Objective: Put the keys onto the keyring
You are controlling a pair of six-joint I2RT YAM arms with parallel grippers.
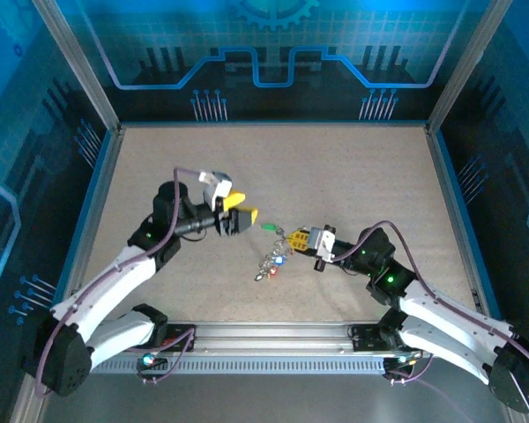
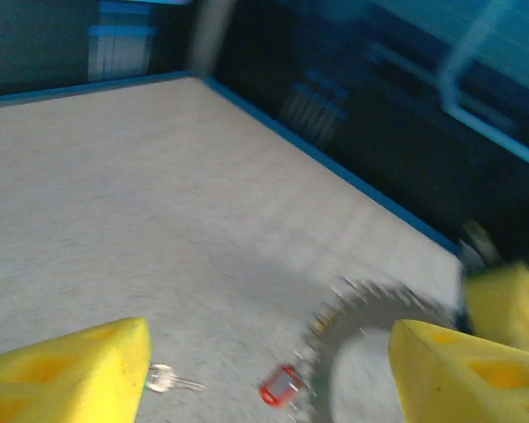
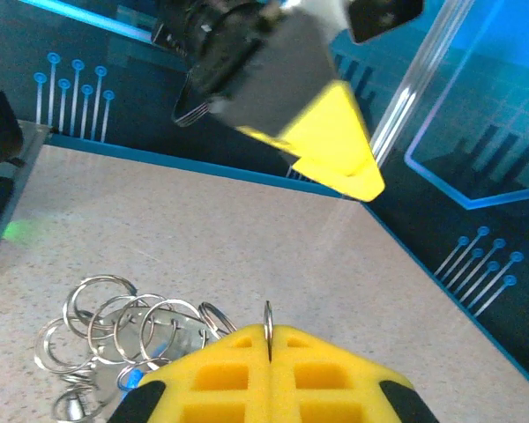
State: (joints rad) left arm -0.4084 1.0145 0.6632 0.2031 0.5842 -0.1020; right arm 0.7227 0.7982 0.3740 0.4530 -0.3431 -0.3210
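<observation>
My right gripper (image 1: 298,238) is shut on the thin keyring (image 3: 268,319), which stands edge-on between its yellow fingers (image 3: 335,370). A bunch of small rings and keys (image 3: 115,326) with blue and red tags hangs off it in the air. A loose green-tagged key (image 1: 268,226) lies between the two grippers. My left gripper (image 1: 249,216) hovers open just left of that key. In the blurred left wrist view a silvery key (image 2: 167,380) lies by the left finger (image 2: 70,370). A red-tagged key (image 2: 280,386) lies between the fingers.
Metal posts and blue panels wall the beige table (image 1: 353,176) on three sides. The arm bases sit on the rail (image 1: 273,339) at the near edge. My left gripper's yellow finger (image 3: 335,145) hangs high in the right wrist view.
</observation>
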